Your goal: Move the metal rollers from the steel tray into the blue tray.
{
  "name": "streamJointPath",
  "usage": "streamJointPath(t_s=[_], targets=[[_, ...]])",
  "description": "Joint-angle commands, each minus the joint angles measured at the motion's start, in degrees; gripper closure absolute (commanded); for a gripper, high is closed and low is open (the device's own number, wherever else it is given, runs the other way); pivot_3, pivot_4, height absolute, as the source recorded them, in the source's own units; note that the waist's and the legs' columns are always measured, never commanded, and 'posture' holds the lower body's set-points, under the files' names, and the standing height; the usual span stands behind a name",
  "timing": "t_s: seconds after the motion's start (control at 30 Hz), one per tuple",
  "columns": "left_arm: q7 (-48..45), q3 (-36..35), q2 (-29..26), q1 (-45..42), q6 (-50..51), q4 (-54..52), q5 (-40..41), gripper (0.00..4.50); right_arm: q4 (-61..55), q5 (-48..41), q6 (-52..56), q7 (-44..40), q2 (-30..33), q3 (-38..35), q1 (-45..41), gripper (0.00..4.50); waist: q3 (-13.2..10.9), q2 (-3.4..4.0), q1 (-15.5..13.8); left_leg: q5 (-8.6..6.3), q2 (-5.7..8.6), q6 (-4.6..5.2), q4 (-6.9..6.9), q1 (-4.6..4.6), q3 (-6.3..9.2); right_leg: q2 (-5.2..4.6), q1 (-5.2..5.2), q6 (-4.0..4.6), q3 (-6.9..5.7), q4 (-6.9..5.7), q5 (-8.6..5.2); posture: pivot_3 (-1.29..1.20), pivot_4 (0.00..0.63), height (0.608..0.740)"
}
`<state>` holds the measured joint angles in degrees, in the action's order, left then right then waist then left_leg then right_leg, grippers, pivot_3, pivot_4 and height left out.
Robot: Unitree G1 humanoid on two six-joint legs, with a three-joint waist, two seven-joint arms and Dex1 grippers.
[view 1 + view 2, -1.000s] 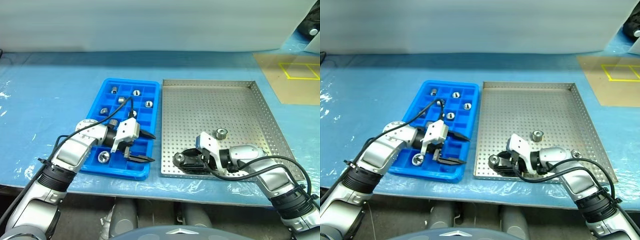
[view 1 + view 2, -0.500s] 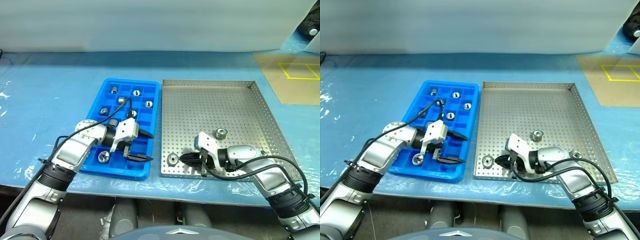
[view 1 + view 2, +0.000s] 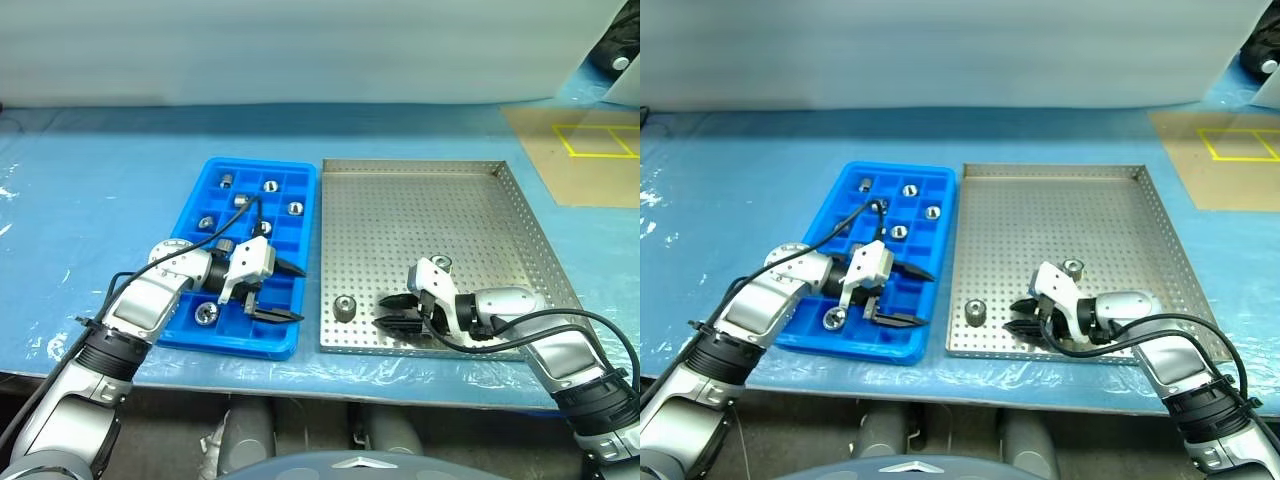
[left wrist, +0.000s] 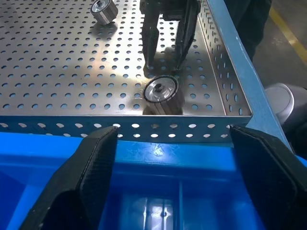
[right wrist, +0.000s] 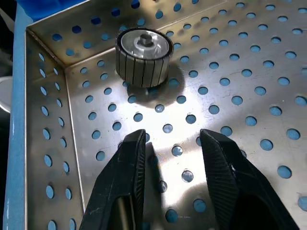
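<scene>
Now the roller stands upright near the steel tray's front-left corner, at about 9 o'clock from the right gripper, whose slightly spread, empty jaws point toward it, nearer than the wide-spread left gripper.

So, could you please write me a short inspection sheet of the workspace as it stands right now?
Surface: table under a blue plastic sheet.
Job's things: steel tray holds two metal rollers, one near its front left corner, one behind the right gripper. Blue tray holds eight rollers, spread over separate compartments.
Clutter: nothing seen.
Grippers: left gripper open and empty over the blue tray's near right end; right gripper low over the steel tray, jaws slightly apart, empty, pointing at the front roller, clear of it.
Cables: black cable loops over the left wrist; another along the right forearm.
Surroundings: brown board with yellow tape at far right.
</scene>
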<state>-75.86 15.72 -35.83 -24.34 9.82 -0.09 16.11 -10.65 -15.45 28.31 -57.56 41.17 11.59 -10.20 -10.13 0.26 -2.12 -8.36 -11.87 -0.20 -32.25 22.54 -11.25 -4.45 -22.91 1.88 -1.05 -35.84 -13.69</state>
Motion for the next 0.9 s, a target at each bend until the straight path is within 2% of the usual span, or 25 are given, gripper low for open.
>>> streamJointPath(t_s=[0.03, 0.1, 0.3, 0.4, 0.5, 0.7, 0.9], targets=[[-0.3, -0.9, -0.3, -0.6, -1.7, 0.2, -0.4, 0.54, 0.9, 2.6, -1.2, 4.0, -2.1, -0.3, -2.8, 2.1, 0.0, 0.02, -0.2, 0.01, 0.0, -0.01, 0.02, 0.0, 0.0, 0.0, -0.02, 0.01, 0.0, -0.02, 0.0, -0.13, 0.15, 0.74], [-0.3, -0.9, -0.4, -0.2, -2.1, 0.3, -0.5, 0.54, 0.4, 2.7, -1.3, 1.7, -1.4, 1.3, -2.9, 1.45, 0.0, 0.03, -0.3, 0.01, -0.01, -0.02, 0.03, 0.0, -0.01, 0.01, -0.01, 0.01, -0.01, -0.01, 0.0, -0.13, 0.15, 0.74], [-0.1, -0.9, -0.6, 0.3, -2.5, 0.2, -0.7, 0.54, -0.4, 1.3, -1.2, -1.7, -0.8, 0.9, -2.1, 1.45, 0.0, 0.03, -0.5, -0.04, 0.0, 0.06, 0.07, 0.1, -0.02, 0.01, -0.02, 0.01, -0.01, 0.14, -0.01, -0.12, 0.15, 0.74], [0.0, -1.0, -0.7, 0.7, -2.5, 0.1, -0.7, 0.54, 0.2, -0.1, -0.3, -2.6, -0.7, -0.7, -2.4, 0.91, 0.0, 0.03, -0.5, -0.03, -0.01, 0.05, 0.06, 0.08, -0.03, 0.01, -0.02, 0.01, -0.01, 0.12, -0.01, -0.12, 0.15, 0.74], [0.0, -1.0, -0.8, 0.7, -2.6, 0.1, -0.8, 0.54, 0.3, 0.5, 1.4, -1.8, -0.8, -0.5, -3.4, 0.02, 0.0, 0.03, -0.5, -0.02, -0.01, 0.03, 0.05, 0.06, -0.03, 0.01, 0.0, 0.01, -0.01, 0.1, 0.0, -0.12, 0.15, 0.74], [-0.3, -0.9, -0.9, 0.2, -2.9, 0.7, -1.2, 0.54, -1.2, 0.4, 1.0, -4.5, -0.5, 1.4, -3.0, 0.02, 0.0, 0.04, -0.5, -0.02, -0.02, 0.03, 0.07, 0.04, -0.03, 0.01, 0.0, 0.01, 0.0, 0.1, 0.0, -0.12, 0.15, 0.74], [-0.5, -0.8, -1.1, 0.2, -3.0, 0.6, -1.4, 0.54, -0.7, 1.7, -0.7, -4.2, -3.2, 4.0, -4.5, 0.02, 0.0, 0.05, -0.4, -0.02, -0.02, 0.02, 0.07, 0.01, -0.02, 0.02, 0.0, 0.01, 0.0, 0.09, 0.0, -0.12, 0.15, 0.74]])
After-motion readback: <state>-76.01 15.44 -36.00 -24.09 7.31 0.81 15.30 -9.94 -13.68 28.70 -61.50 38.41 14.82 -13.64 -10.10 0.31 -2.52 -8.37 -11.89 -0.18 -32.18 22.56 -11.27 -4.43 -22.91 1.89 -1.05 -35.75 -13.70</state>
